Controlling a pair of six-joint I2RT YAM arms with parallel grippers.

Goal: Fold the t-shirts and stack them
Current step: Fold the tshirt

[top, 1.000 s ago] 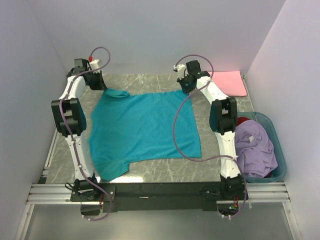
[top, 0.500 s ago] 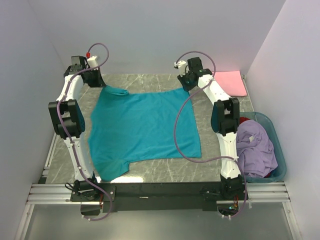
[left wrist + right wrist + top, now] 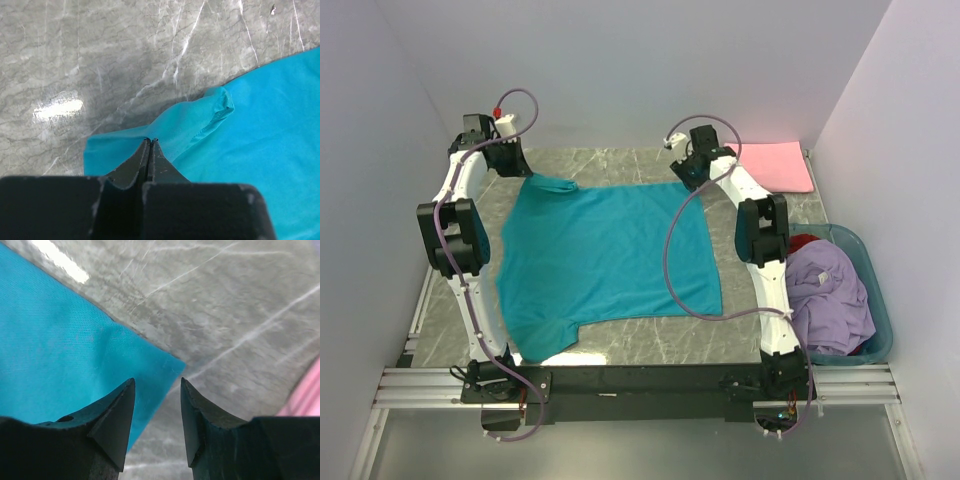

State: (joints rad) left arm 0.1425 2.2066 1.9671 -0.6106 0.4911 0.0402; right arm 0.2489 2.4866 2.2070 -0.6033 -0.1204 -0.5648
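Right end effector (image 3: 157,380), jaws now apart

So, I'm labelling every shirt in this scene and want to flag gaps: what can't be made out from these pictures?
Red t-shirt: top view, mostly buried under the lavender t-shirt in the basket and behind the right arm.
Pink t-shirt: right wrist view, a blurred sliver cut off by the frame edge.
Teal t-shirt: top view, left edge hidden behind the left arm.
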